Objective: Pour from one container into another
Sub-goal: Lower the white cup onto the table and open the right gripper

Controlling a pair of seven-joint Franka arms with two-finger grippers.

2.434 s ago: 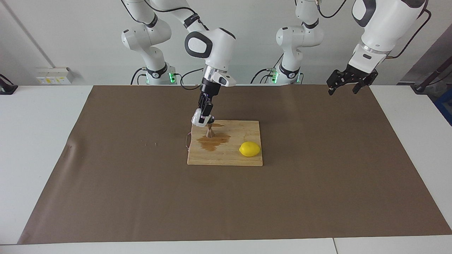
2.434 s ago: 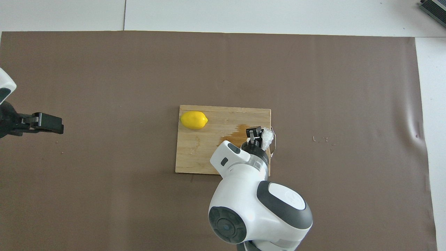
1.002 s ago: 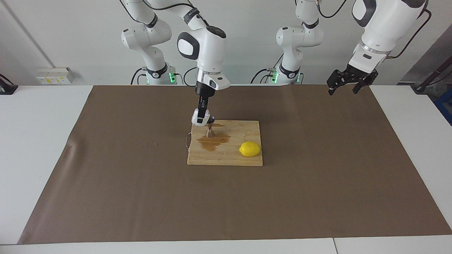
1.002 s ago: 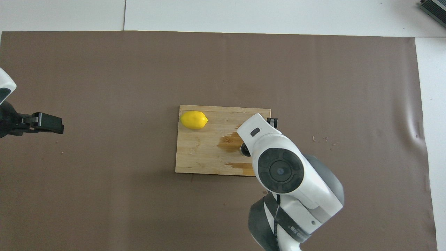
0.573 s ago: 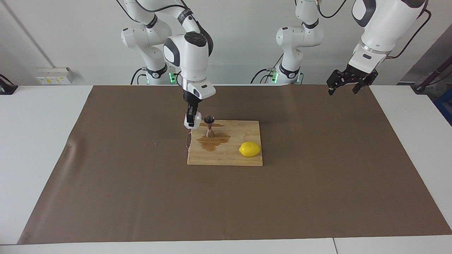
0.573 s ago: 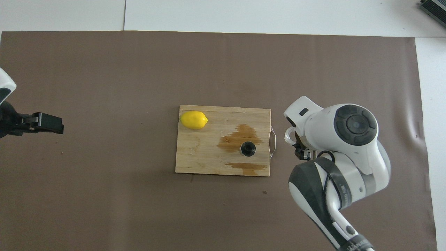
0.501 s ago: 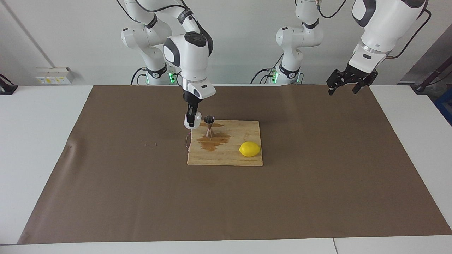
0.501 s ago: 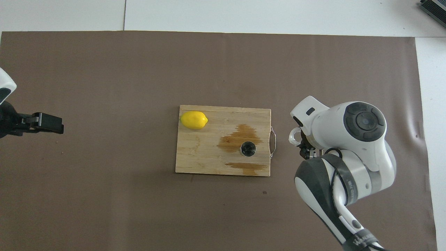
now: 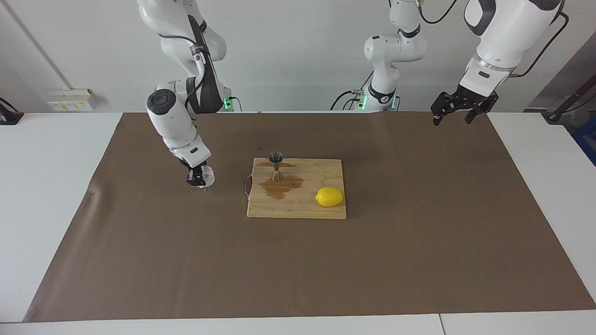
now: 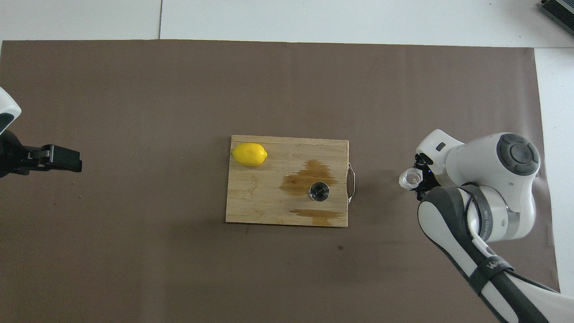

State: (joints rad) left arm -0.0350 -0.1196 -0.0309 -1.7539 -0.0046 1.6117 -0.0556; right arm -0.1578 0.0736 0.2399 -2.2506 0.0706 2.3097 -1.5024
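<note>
The container poured from, a small crinkled translucent cup, is upright in my right gripper, which is shut on its side. It hangs low over the brown mat, off the board toward the right arm's end of the table; whether it touches the mat I cannot tell. The other container, a steel hourglass jigger, stands upright on the wooden cutting board, at the board's end toward the right arm. My left gripper waits open and empty, raised over the mat's edge at the left arm's end.
A brown puddle spreads on the board around the jigger. A yellow lemon lies on the board's end toward the left arm. A wire handle sticks out of the board toward the cup.
My right gripper has carried the cup away from above the jigger, off the board toward the right arm's end, and down to the mat. The left arm has not moved.
</note>
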